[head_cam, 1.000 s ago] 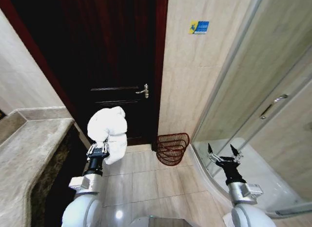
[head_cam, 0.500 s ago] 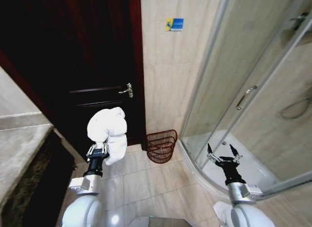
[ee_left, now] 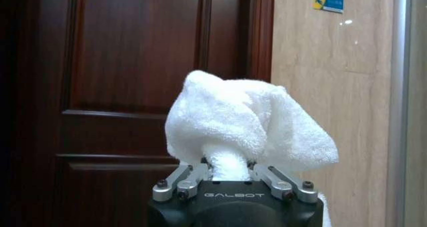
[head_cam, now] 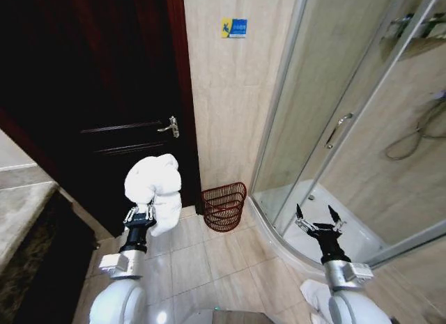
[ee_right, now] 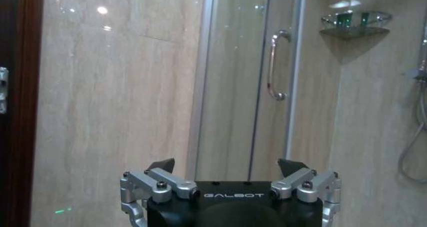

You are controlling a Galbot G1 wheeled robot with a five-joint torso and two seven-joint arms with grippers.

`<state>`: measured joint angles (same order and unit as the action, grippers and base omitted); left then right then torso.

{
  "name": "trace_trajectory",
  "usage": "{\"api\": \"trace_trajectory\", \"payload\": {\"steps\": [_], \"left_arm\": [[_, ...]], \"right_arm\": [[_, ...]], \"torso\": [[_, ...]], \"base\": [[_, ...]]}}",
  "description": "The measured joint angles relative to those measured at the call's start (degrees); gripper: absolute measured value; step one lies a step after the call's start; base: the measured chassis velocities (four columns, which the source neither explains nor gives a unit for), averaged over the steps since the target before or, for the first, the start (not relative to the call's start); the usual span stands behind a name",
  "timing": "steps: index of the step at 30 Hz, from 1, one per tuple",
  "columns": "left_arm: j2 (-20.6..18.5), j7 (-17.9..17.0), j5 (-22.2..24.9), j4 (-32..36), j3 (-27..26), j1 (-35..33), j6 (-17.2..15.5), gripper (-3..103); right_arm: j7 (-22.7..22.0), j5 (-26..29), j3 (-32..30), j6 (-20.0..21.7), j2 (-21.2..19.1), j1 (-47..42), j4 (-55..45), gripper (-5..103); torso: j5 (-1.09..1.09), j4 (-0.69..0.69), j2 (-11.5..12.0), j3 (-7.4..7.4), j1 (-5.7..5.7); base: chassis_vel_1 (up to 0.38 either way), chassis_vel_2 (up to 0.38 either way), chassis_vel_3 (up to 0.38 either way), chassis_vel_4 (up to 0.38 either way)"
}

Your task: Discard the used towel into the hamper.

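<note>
Swinging further toward the shower, the head camera now puts the hamper point(head_cam: 224, 206) at lower centre of the frame rather than right of centre, and the stone surface point(head_cam: 17, 223) has slid almost out at the lower left edge; both arms sit in the same spots in the picture as before.

The left tool point(head_cam: 140, 215), lower left of the head view, is clamped on the towel point(head_cam: 155, 187), a white bundle that bulges above the fingers and hangs partly down its right side. In the left wrist view the towel point(ee_left: 247, 127) fills the middle of the frame, pinched at its base between the closed fingers point(ee_left: 181, 181), with the dark wooden door point(ee_left: 120, 87) behind it.

The hamper stands on the tiled floor point(head_cam: 209, 261) against the beige wall, between the door point(head_cam: 104, 94) and the curved glass shower enclosure point(head_cam: 327, 122), and leans slightly toward the wall. It lies to the right of the towel and well apart from it.

The right tool point(head_cam: 319, 217), lower right of the head view, is spread open and empty, in front of the shower tray. A blue sign point(head_cam: 235, 27) sits high on the wall.
</note>
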<state>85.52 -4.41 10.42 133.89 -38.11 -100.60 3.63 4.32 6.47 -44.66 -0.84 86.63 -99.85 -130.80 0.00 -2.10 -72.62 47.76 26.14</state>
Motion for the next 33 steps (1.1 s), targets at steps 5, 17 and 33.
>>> {"api": "trace_trajectory", "payload": {"steps": [5, 17, 33], "left_arm": [[0.37, -0.03, 0.08, -0.91, 0.17, 0.42, 0.01, 21], [0.91, -0.03, 0.21, -3.10, 0.08, 0.21, 1.18, 21], [-3.40, 1.54, 1.11, -8.77, 0.97, 3.03, 0.58, 21]], "right_arm": [[0.06, 0.00, -0.10, 0.11, 0.18, 0.19, 0.19, 100], [0.06, -0.45, -0.25, 0.41, 0.97, 0.40, 0.33, 100], [-0.72, -2.92, -0.26, 0.43, 2.19, 0.72, 2.27, 100]], "torso": [[0.00, 0.02, 1.69, -0.84, -0.83], [0.00, 0.00, 4.48, -2.34, -2.12], [0.00, 0.01, 9.09, -4.86, -4.22]], "base": [[-0.021, -0.031, -0.015, -0.022], [0.000, 0.000, 0.000, 0.000], [0.000, 0.000, 0.000, 0.000]]}}
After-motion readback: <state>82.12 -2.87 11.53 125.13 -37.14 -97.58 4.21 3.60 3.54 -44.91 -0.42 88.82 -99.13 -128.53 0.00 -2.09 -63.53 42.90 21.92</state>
